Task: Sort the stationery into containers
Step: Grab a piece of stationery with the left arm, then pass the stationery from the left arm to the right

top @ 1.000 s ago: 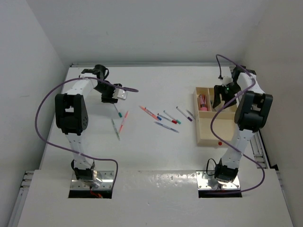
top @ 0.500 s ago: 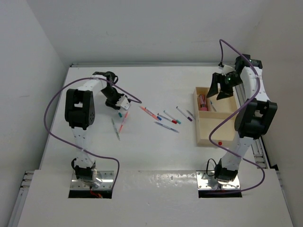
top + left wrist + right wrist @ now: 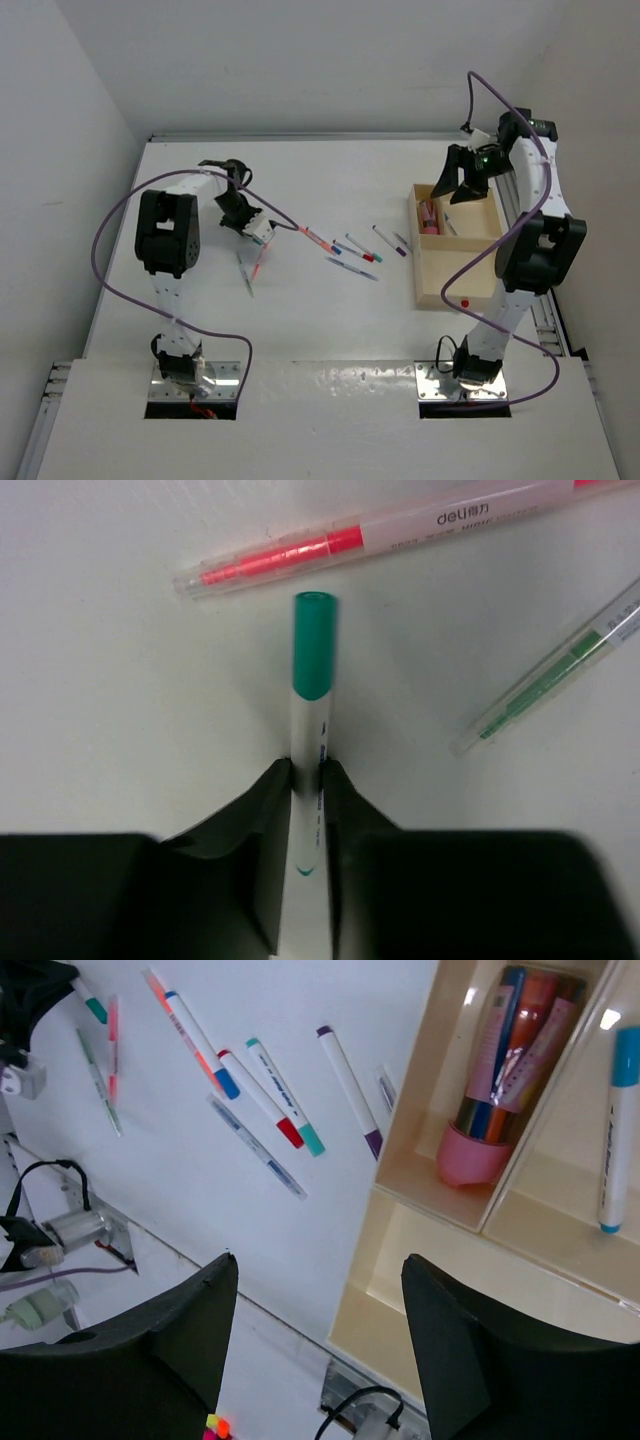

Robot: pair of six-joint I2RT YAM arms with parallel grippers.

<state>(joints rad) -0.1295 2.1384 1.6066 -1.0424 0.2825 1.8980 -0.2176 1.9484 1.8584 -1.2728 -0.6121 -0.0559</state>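
In the left wrist view my left gripper (image 3: 306,770) is shut on a white pen with a teal cap (image 3: 312,680), one finger pressed to each side of its barrel as it lies on the table. From above, that gripper (image 3: 258,232) is low at the table's left. A red-orange highlighter (image 3: 300,555) and a thin green pen (image 3: 545,690) lie just beyond it. My right gripper (image 3: 463,180) hangs open above the far end of the wooden tray (image 3: 418,250), holding nothing. Its wrist view shows a pink holder with pens (image 3: 478,1150) in one small section and a blue-capped pen (image 3: 618,1130) in the other.
Several pens lie loose mid-table (image 3: 350,250), among them a purple-capped one (image 3: 350,1090) near the tray. The tray's large section (image 3: 420,1230) shows a bare floor. A red dot (image 3: 464,303) marks its near rim. White walls close in on both sides.
My left gripper dropped onto the teal-capped pen and closed on it. The right gripper lifted and drew back from inside the tray, staying open.
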